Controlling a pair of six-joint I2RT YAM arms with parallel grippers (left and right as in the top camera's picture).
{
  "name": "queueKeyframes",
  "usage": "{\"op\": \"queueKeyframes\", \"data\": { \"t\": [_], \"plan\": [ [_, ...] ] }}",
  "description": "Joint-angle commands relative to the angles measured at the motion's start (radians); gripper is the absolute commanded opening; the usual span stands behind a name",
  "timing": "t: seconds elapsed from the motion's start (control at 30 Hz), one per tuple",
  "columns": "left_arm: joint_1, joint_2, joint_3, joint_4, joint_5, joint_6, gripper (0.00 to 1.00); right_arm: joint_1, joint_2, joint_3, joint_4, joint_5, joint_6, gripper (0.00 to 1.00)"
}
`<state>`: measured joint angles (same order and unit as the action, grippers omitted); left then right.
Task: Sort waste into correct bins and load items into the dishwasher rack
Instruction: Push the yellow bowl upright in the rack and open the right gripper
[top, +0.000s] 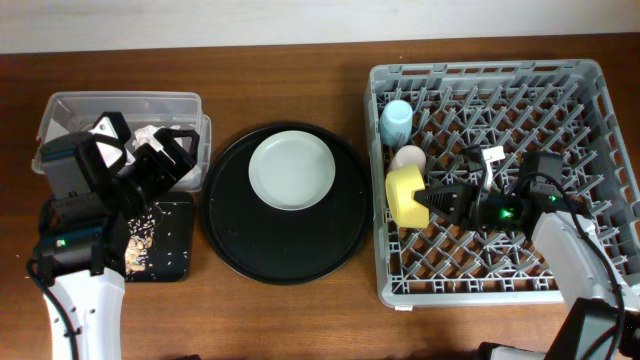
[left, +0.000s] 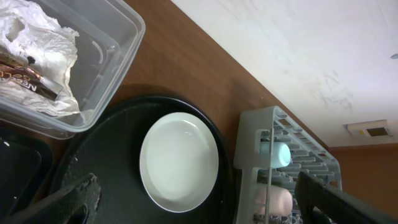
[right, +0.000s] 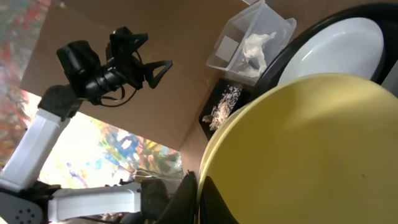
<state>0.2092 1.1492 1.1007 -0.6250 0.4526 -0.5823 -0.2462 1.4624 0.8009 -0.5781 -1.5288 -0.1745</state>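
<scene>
My right gripper (top: 428, 199) is shut on the rim of the yellow bowl (top: 404, 195), which stands on edge at the left side of the grey dishwasher rack (top: 580, 90). The wrist view shows the fingers (right: 189, 199) pinching the bowl (right: 311, 149). A light-blue cup (top: 396, 120) and a pink cup (top: 408, 158) lie in the rack behind it. The pale plate (top: 291, 170) rests on the round black tray (top: 230, 240). My left gripper (top: 165, 155) hangs open over the clear box (top: 120, 100), apart from the plate (left: 179, 160). Napkin (left: 37, 43) and gold wrapper (left: 28, 81) lie in that box.
A flat black tray (top: 178, 262) with food scraps (top: 140, 240) sits in front of the clear box, under my left arm. The round black tray fills the table's middle, close against the rack's left wall (left: 249, 155). A wall runs along the table's far edge.
</scene>
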Motion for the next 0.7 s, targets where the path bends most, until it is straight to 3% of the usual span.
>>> {"op": "queueKeyframes", "data": {
  "t": [0.0,0.67],
  "plan": [
    [0.003,-0.005,0.014,0.002,-0.004,0.024,0.99,0.006,-0.014,0.003,-0.001,-0.023,0.027,0.04],
    [0.003,-0.005,0.014,0.002,-0.004,0.024,0.99,0.050,-0.014,-0.039,0.019,0.074,0.019,0.05]
  ]
}}
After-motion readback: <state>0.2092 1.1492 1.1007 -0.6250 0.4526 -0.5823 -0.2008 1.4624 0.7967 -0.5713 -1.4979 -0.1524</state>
